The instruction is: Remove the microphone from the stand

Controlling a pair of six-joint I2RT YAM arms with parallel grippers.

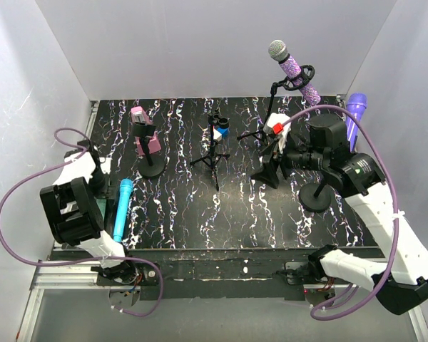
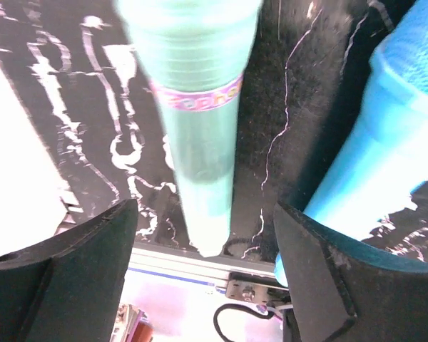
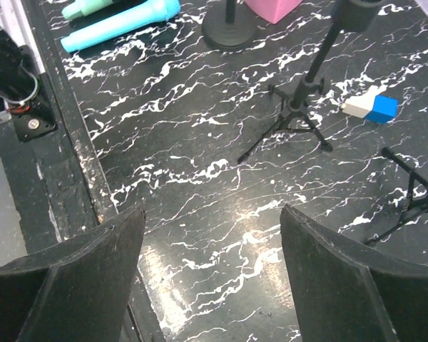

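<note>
Left tool (image 2: 205,217) spread astride green microphone (image 2: 200,107), flat on tabletop (image 1: 185,214) at 8 o'clock, ungripped. Right tool (image 3: 212,221) spread, empty. Glitter microphone (image 1: 292,68) at 1 o'clock sits in stand (image 1: 308,72); removal judged outstanding.

Gap between tripod (image 1: 215,151), round-base stand (image 1: 152,169)

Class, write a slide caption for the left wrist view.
Open left gripper straddles a mint microphone; blue microphone alongside.

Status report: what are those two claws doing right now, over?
Left gripper open around green microphone lying on table. Right gripper open, empty. Purple glitter microphone still in its stand. Nothing blocking it.
</note>
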